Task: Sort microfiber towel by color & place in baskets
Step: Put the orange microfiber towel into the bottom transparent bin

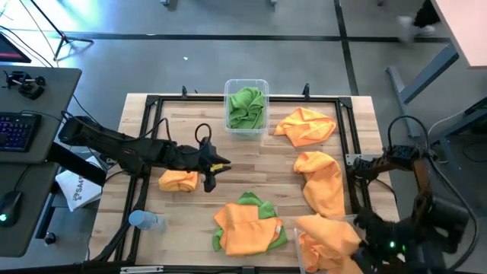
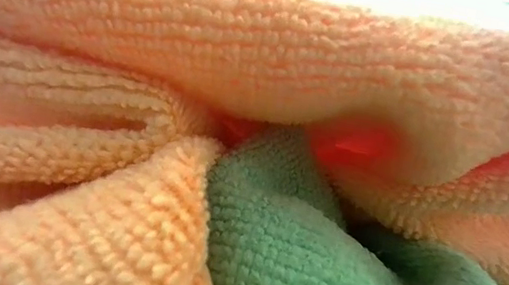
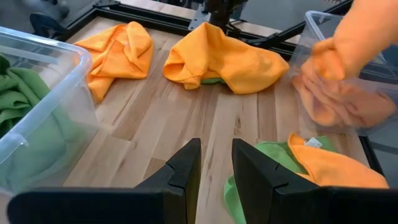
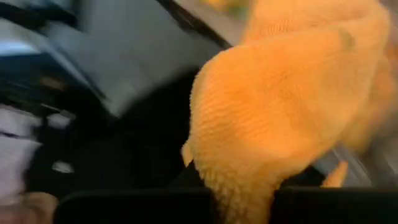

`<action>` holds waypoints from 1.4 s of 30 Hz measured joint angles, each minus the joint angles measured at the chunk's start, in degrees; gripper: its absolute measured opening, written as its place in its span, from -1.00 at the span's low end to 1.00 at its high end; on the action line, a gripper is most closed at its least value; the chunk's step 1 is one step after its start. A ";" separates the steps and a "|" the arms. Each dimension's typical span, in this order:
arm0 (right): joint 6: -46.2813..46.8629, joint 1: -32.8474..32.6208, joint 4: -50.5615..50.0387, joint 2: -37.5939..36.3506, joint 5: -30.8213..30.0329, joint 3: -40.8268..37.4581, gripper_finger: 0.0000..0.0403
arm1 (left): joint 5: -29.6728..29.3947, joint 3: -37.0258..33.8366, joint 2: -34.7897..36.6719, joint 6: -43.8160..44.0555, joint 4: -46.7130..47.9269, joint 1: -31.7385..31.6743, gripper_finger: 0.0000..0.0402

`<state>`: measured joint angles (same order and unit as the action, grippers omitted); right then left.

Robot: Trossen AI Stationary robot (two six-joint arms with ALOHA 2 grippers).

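Orange towel (image 4: 292, 93) hung pinched in your right gripper (image 4: 242, 186) over the near-right tub (image 1: 304, 262), which already held orange cloth. Your left gripper (image 3: 214, 165) hovered with fingers spread above bare tabletop (image 1: 251, 167), beside a folded orange towel (image 1: 178, 180). The far tub (image 1: 246, 85) held green towels (image 1: 247, 106). One green towel (image 1: 251, 201) lay under an orange one (image 1: 247, 224): grasping that pile risked lifting both colours together.
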<state>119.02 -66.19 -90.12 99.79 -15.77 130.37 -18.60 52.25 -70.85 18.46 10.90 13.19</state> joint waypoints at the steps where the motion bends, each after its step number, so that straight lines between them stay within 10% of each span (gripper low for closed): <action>1: 1.90 -0.54 0.09 0.09 3.22 -1.29 -1.00 | -0.17 0.00 0.00 0.00 -0.01 0.27 -0.60; 9: 12.29 -5.07 0.98 0.07 14.97 -6.30 -1.00 | -0.32 0.02 -0.20 0.02 0.00 0.87 -0.60; 20: 10.97 -6.35 -0.11 0.07 11.86 -6.33 -1.00 | -1.45 0.07 -1.57 -0.55 0.31 0.86 -0.60; 33: -3.64 -0.72 0.06 -0.35 -20.89 -7.51 -1.00 | -1.70 0.07 -1.99 -1.05 -0.02 0.85 -0.60; 42: -9.73 7.87 0.22 2.37 4.60 -13.79 -1.00 | -1.80 0.07 -1.99 -1.07 0.96 1.16 -0.60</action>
<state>109.29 -58.32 -89.90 102.15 -11.17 116.59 -20.39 52.31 -72.84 17.39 11.86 14.35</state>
